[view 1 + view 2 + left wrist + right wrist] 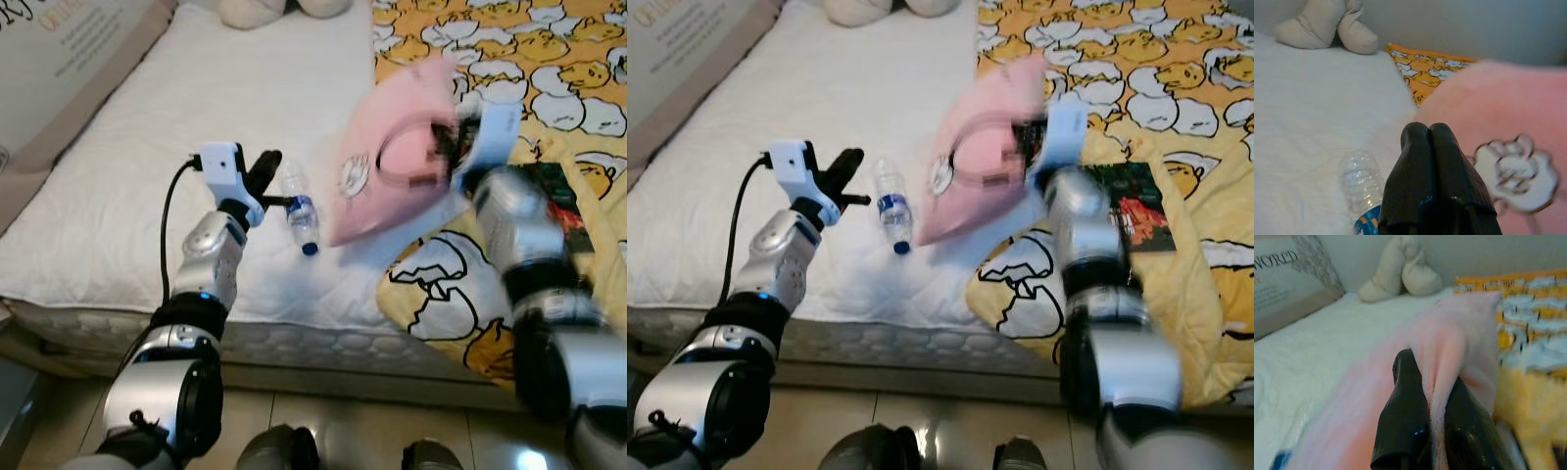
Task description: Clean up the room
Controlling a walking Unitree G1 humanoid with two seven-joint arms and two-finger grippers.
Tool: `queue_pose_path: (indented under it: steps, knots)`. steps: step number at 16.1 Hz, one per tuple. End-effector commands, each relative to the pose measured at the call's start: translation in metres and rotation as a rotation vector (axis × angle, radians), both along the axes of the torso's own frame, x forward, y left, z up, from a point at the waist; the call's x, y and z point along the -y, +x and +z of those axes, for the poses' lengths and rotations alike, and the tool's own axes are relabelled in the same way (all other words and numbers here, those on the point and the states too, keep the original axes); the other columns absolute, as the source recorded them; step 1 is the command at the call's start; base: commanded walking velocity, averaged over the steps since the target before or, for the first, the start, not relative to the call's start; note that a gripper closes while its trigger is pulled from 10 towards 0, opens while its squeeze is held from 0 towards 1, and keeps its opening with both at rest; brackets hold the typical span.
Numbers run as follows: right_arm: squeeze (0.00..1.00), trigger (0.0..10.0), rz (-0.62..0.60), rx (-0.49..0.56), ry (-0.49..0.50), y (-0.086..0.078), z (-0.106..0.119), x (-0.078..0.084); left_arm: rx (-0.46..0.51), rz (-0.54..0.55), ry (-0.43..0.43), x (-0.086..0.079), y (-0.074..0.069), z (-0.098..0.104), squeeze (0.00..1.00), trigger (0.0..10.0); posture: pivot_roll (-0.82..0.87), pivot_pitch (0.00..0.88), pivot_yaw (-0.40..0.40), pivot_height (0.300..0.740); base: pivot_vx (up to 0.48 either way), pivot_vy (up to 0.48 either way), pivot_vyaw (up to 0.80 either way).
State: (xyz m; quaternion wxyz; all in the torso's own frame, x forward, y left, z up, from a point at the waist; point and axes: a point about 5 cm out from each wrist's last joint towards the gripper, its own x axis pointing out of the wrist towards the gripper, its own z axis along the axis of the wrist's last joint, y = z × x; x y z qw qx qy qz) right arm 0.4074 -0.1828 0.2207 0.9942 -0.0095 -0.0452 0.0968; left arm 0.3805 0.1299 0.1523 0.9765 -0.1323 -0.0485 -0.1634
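Right gripper (pixel 1432 431) pinching the pink cushion (pixel 392 157), a fold of fabric squeezed between both fingers (pixel 1400 401). Cushion lifted off the bed (pixel 147 215), hanging out and ahead of this gripper, blurred as if in swing. Left gripper (pixel 1431 161) pressed together and holding nothing, hovering well above the white sheet. Bottle (pixel 299 217) lying on its side just beside this gripper, toward the cushion side, cap end pointing to the bed edge. Between the two grippers, the bottle and most of the cushion. Yellow blanket (pixel 549 88) under and beyond the right gripper, a dark book (pixel 1132 206) lying on it just next to the right arm. Stuffed toy (pixel 1327 27) far ahead of both grippers, near the wall.

Possible troubles from here, as judgement only:
- Thin pinch on soft fabric, so slipping out during a fast swing and dropping back on the bed or the floor.
- Low corner of the cushion sweeping the bottle and rolling it off the edge.
- Cushion brushing the left gripper, quite near to its corner.
- Bottle round and light, so easily pushed away instead of grasped.
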Motion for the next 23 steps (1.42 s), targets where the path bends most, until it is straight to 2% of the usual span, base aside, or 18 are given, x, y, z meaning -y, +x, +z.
queue_pose_path:
  steps: [1, 4, 6, 11, 14, 15, 17, 20, 22, 23]
  knots:
    - [0.00, 0.0, 0.013, 0.080, -0.023, 0.005, 0.024, -0.007, 0.021, 0.039, 0.051, -0.007, -0.002, 0.000, 0.00, 10.0, -0.20, 0.000, 0.154, 0.740, 0.000, 0.000, 0.00]
    - [0.00, 0.0, 0.000, 0.105, -0.019, 0.009, 0.036, -0.009, 0.061, 0.088, 0.126, -0.016, 0.000, 0.011, 0.00, 10.0, -0.18, 0.000, 0.136, 0.740, 0.000, 0.000, 0.00]
    - [0.00, 0.0, -0.003, 0.123, -0.034, 0.010, 0.041, -0.012, 0.084, 0.112, 0.162, -0.022, 0.001, 0.018, 0.00, 10.0, -0.17, 0.000, 0.134, 0.740, 0.000, 0.388, 0.28]
    - [0.00, 0.0, -0.034, 0.208, -0.082, 0.013, 0.074, -0.004, 0.047, 0.157, 0.261, -0.021, 0.000, 0.010, 0.00, 10.0, -0.18, 0.000, 0.129, 0.740, 0.000, 0.480, 0.47]
    - [0.00, 0.0, -0.060, 0.268, -0.142, 0.012, 0.097, 0.003, 0.028, 0.161, 0.243, -0.020, -0.001, 0.007, 0.00, 10.0, -0.18, 0.000, 0.127, 0.740, 0.000, 0.480, 0.46]
    - [0.00, 0.0, -0.077, 0.320, -0.184, 0.010, 0.118, 0.006, 0.025, 0.163, 0.233, -0.019, -0.001, 0.006, 0.00, 10.0, -0.18, 0.000, 0.126, 0.740, 0.000, 0.480, 0.43]
    - [0.00, 0.0, -0.085, 0.357, -0.208, 0.009, 0.138, 0.006, 0.018, 0.169, 0.216, -0.018, -0.001, 0.006, 0.00, 10.0, -0.18, 0.000, 0.121, 0.740, 0.000, 0.480, 0.42]
    - [0.00, 0.0, -0.086, 0.350, -0.214, 0.010, 0.141, 0.001, 0.018, 0.176, 0.208, -0.018, 0.000, 0.006, 0.00, 10.0, -0.17, 0.000, 0.114, 0.740, 0.000, 0.480, 0.00]
    - [0.00, 0.0, -0.053, 0.377, -0.251, 0.010, 0.144, -0.010, 0.023, 0.210, 0.204, -0.020, -0.002, 0.007, 0.00, 10.0, -0.16, 0.000, 0.111, 0.740, 0.000, 0.217, 0.00]
    - [0.00, 7.5, -0.029, 0.401, -0.255, 0.009, 0.147, -0.016, 0.024, 0.221, 0.206, -0.021, -0.002, 0.007, 0.00, 10.0, -0.16, 0.000, 0.113, 0.740, 0.000, 0.000, 0.00]
